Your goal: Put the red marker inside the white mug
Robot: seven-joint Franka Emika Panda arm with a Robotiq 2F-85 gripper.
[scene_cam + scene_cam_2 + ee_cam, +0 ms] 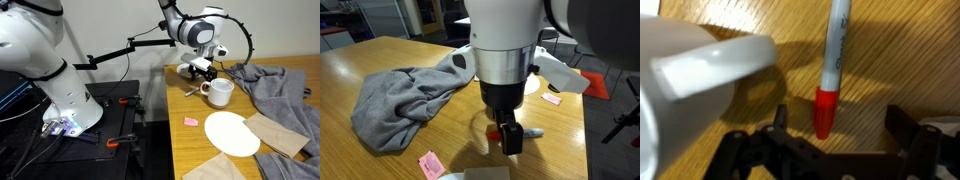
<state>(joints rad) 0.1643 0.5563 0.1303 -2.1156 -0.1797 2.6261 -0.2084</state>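
The red marker (826, 108) lies on the wooden table, with a red cap and a paler grey barrel. It also shows in both exterior views (190, 90) (497, 133). The white mug (690, 75) stands just beside it, its loop handle pointing toward the marker. In an exterior view the mug (220, 92) sits right of the marker. My gripper (843, 125) is open and hovers low over the marker. The red cap lies between the two fingers, nearer the finger on the mug's side. It also shows from outside (203, 68) (508, 138).
A crumpled grey cloth (275, 85) (405, 95) lies past the mug. A large white plate (232, 133), brown paper pieces (280, 135) and a small pink square (190, 121) lie nearer the table's front. The table's left edge (168, 110) is close to the marker.
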